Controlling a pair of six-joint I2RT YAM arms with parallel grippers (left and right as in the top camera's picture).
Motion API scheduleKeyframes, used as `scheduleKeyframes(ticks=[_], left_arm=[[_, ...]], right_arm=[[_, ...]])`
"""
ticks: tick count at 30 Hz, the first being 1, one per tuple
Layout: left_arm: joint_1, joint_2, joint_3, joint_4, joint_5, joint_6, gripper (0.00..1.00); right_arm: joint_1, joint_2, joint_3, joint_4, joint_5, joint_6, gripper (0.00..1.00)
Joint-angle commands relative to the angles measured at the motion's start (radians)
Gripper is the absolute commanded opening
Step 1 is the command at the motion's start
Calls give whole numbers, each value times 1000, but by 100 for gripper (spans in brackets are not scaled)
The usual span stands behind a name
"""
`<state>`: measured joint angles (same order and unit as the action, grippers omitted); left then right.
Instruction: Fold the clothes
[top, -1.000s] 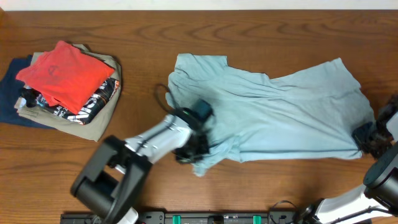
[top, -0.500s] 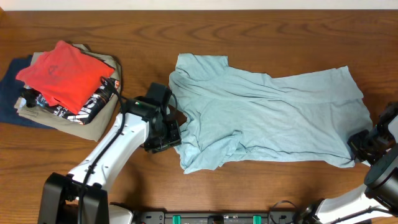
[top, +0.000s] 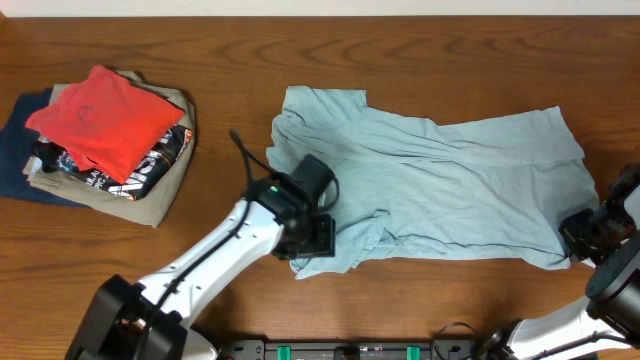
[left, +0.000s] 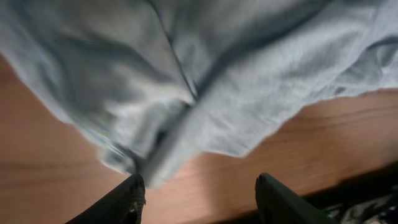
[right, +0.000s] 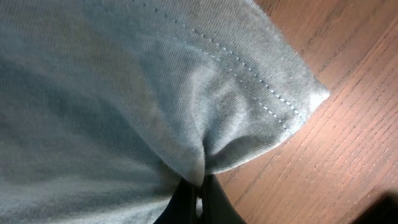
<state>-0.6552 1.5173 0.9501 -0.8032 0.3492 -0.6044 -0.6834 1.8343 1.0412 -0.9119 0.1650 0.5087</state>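
– Pale blue-grey short-sleeved T-shirt of thin plain fabric: where is it?
– On the brown wooden table, from the centre to the right. It is spread out but rumpled, and the stitched hem is at the right end. The near-left part is bunched into folds.

– What else is there, starting from the left?
– Far left there is a stack of folded garments. A red shirt lies on top, with khaki, navy and black printed pieces under it. The stack is well apart from the T-shirt.

– Left gripper?
– The left gripper is over the T-shirt's near-left edge. In the wrist view its fingers stand moderately apart with bare wood between them. The fabric edge lies just beyond the tips, and nothing is held.

– Right gripper?
– The right gripper is at the near-right corner of the T-shirt. Its jaws are pinched together on a tuck of the hem. In the wrist view the cloth puckers toward the pinch point, and the corner of the hem lies on the wood just to the right.
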Motion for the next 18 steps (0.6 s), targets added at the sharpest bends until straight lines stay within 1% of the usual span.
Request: scheduleKeyframes(ticks=[1, 3, 5, 6, 9, 12, 18], left_arm=[[-43, 26, -19, 1, -2, -283, 59], [-66, 32, -29, 18, -2, -404, 60], [-81, 33, -42, 43, -2, -492, 65], [-86, 33, -49, 53, -3, -533, 69], [-104, 34, -80, 78, -37, -646, 70], [-110, 34, -117, 117, -98, -685, 70], [-110, 34, -203, 272, -146, -692, 70]], right_arm=[[3, 21, -23, 0, -35, 14, 2], [3, 21, -23, 0, -35, 14, 3], [3, 21, -23, 1, -40, 14, 3], [3, 21, -23, 2, -42, 14, 3], [3, 21, -23, 3, -42, 14, 3], [3, 21, -23, 3, -42, 14, 3], [3, 21, -23, 3, -43, 14, 3]])
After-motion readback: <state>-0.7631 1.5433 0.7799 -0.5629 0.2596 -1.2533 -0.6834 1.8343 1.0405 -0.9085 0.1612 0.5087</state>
